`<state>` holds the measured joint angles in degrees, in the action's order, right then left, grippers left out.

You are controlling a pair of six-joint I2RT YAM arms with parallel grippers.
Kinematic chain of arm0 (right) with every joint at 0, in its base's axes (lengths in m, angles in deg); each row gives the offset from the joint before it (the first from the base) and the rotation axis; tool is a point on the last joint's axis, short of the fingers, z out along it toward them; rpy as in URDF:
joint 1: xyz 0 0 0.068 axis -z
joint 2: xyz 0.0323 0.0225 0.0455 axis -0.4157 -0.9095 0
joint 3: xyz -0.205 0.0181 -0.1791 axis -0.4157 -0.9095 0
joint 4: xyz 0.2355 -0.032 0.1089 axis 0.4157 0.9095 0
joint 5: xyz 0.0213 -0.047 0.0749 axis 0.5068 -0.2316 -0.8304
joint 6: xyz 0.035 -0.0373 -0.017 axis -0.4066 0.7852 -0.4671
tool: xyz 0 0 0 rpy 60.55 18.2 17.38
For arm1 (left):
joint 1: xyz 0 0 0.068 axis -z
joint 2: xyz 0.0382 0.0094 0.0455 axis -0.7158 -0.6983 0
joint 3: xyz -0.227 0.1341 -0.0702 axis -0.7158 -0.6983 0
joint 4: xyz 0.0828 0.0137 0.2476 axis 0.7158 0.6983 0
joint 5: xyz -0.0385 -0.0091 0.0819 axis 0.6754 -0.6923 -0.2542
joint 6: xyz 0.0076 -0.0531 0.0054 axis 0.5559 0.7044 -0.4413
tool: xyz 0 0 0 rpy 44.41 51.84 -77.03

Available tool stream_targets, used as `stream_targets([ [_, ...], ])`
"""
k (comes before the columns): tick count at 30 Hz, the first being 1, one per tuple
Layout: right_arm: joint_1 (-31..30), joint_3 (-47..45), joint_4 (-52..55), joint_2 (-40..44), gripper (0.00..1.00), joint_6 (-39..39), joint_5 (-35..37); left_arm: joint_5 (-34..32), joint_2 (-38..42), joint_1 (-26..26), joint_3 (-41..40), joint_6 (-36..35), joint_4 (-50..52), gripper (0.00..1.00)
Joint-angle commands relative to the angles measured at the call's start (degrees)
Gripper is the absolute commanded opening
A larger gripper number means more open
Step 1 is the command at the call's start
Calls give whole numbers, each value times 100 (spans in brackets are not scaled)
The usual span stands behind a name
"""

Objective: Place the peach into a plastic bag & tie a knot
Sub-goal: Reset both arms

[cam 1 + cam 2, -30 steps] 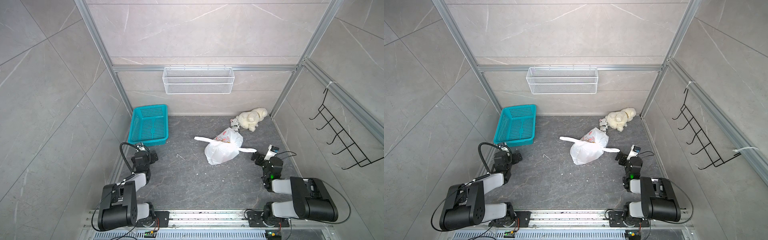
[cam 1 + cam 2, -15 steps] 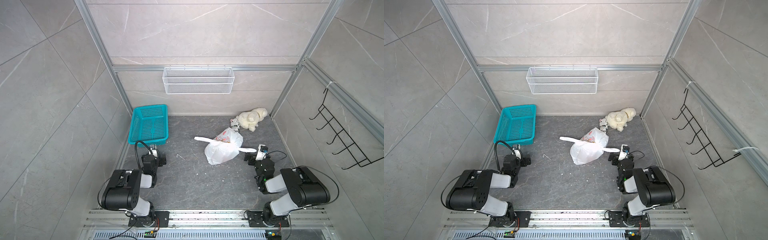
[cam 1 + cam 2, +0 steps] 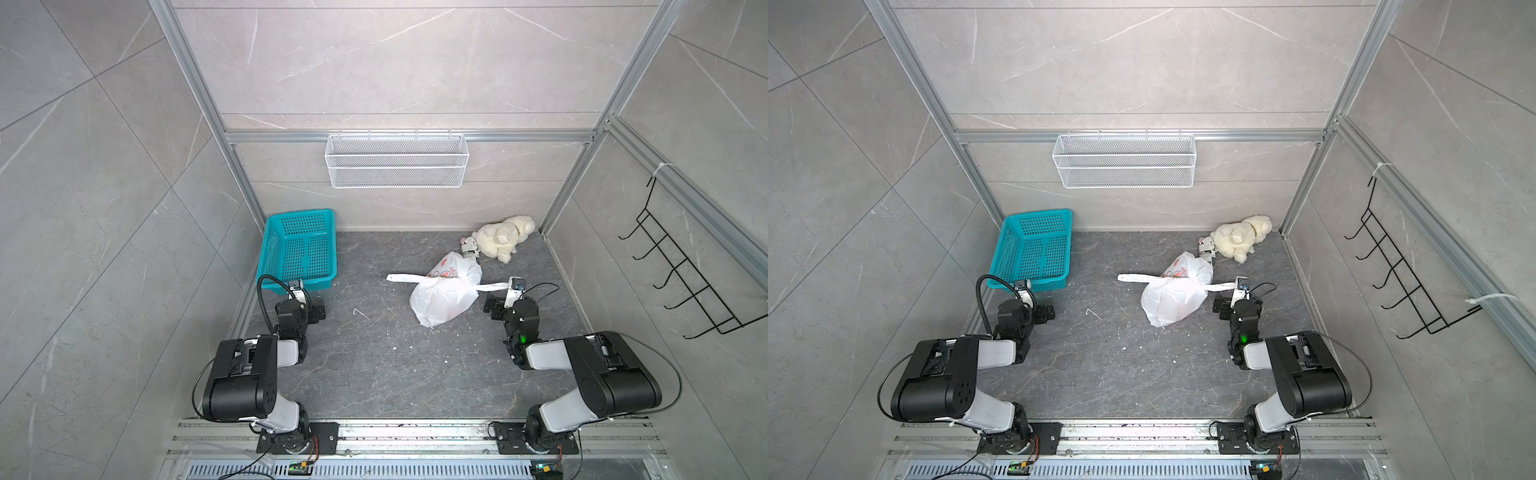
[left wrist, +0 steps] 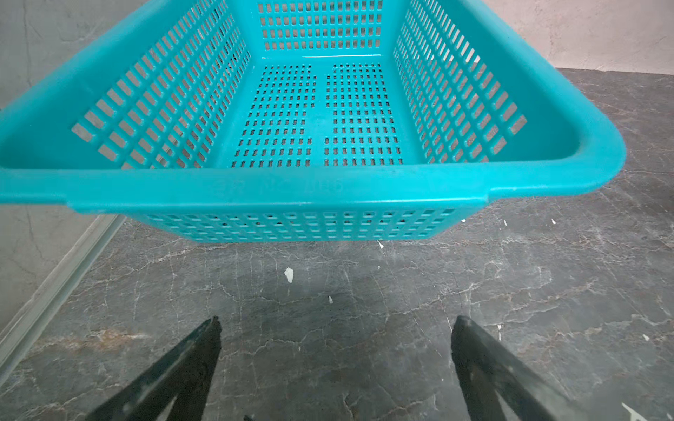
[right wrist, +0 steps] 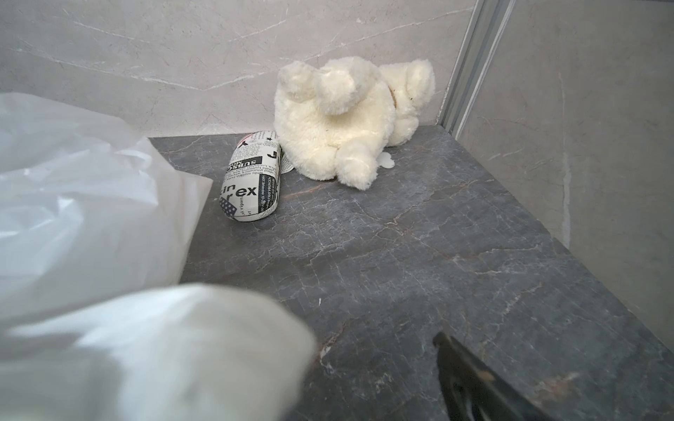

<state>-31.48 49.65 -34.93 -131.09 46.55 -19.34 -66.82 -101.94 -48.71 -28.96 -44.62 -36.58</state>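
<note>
White plastic bag point(image 3: 442, 301) has shifted slightly: well right of the teal basket point(image 3: 272, 249) on the bench point(image 3: 374, 357), knot point(image 3: 452, 283) snug, ends out sideways. Both arms have swung inward, left gripper point(image 4: 336, 322) wide and empty just before the basket, right gripper point(image 3: 500, 301) wide on the bag's right side. Job looks done.

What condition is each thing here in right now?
White translucent plastic bag: tied shut, lying on floor.
Knot of handle strips: tied, ends sticking out sideways.
Teal perforated plastic basket: upright, empty.
Cream plush toy: lying down.
Newspaper-print cylinder: lying on its side.
Left gripper: open, empty.
Right gripper: open, empty.
</note>
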Motion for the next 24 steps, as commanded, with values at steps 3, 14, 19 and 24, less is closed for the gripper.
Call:
stream_targets([
  [3, -46, -4, 115, 53, 100, 134, 103, 55, 56, -16, 12, 50, -140, 100],
  [14, -65, 31, 144, 40, 100, 215, -59, 54, 56, -16, 12, 52, -140, 100],
  [19, -63, 58, 187, 32, 100, 222, -69, 55, 52, -16, 12, 50, -139, 100],
  [24, -64, 41, 161, 40, 100, 216, -68, 57, 56, -11, 12, 50, -140, 100],
])
